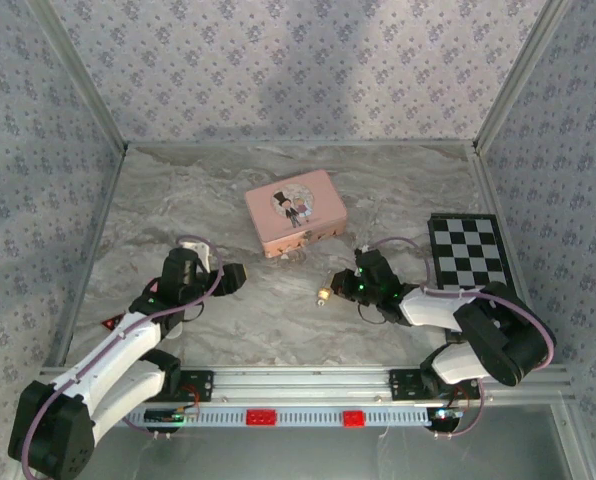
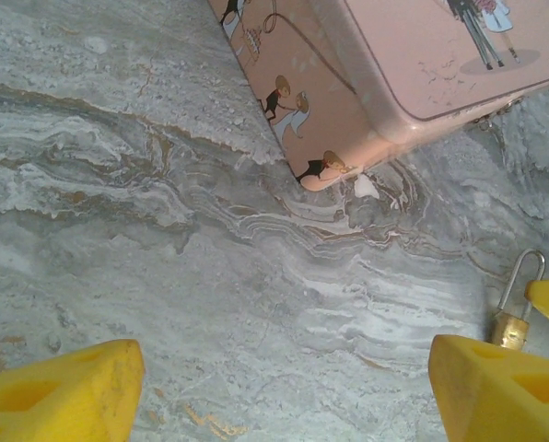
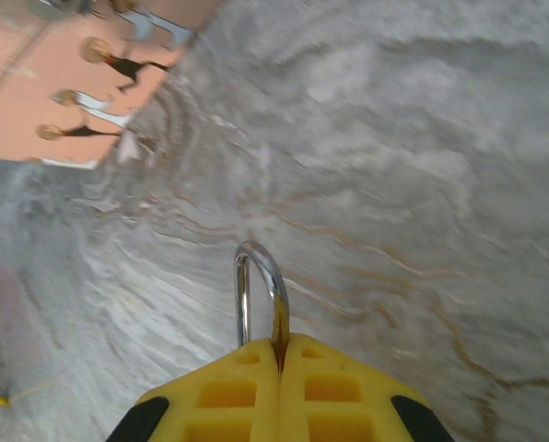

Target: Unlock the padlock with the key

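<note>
A grey marbled table (image 1: 278, 330) sits inside walls papered with a small floral print. The padlock (image 1: 323, 292) is at the near middle of the table, nearer than the pink picture tin (image 1: 294, 211) and a little to its right. It lies between the two arms, closer to the right one.

In the right wrist view the padlock's (image 3: 259, 295) silvery shackle rises in a closed loop from behind the yellow fingers (image 3: 228, 396). Only a thin strip of brass shows in the seam between them. The right gripper (image 3: 279, 354) is shut beside the padlock's body, its jaws pressed together. From above, the right gripper (image 1: 346, 287) reaches in from the padlock's right side.

The left gripper (image 1: 236, 275) is to the left of the padlock and apart from it. Its jaws are released, with the yellow fingers (image 2: 58, 391) spread wide over bare marble. The left wrist view shows the padlock (image 2: 512, 318) just beyond its right finger.

A pale fleck (image 2: 365, 187) lies at the tin's (image 2: 394, 64) near corner, too small to tell what it is. A black-and-white checkerboard (image 1: 467, 250) lies flat at the table's right edge.
</note>
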Controlling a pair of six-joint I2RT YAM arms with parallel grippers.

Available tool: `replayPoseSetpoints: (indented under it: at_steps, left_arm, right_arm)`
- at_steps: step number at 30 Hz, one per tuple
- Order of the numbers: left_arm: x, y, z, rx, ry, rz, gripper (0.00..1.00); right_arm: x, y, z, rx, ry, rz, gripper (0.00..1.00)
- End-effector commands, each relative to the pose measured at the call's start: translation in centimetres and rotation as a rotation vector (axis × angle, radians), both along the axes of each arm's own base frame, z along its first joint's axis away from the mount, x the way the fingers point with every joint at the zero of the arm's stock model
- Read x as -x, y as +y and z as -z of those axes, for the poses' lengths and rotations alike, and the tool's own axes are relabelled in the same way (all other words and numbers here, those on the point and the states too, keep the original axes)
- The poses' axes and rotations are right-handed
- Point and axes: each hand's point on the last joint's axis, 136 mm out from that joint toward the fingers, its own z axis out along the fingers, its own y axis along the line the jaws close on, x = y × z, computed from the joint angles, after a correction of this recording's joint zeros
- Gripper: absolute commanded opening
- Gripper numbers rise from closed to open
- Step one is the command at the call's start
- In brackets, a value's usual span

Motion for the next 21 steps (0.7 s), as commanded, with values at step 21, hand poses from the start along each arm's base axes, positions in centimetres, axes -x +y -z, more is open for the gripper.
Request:
replayPoseSetpoints:
  at_steps: [21]
  left_arm:
    - [-2.6, 3.6, -2.8, -0.147, -0.062, -0.162, 0.99]
  right_arm:
    - [0.2, -5.1, -3.0, 0.171, -0.020, 0.036, 0.29]
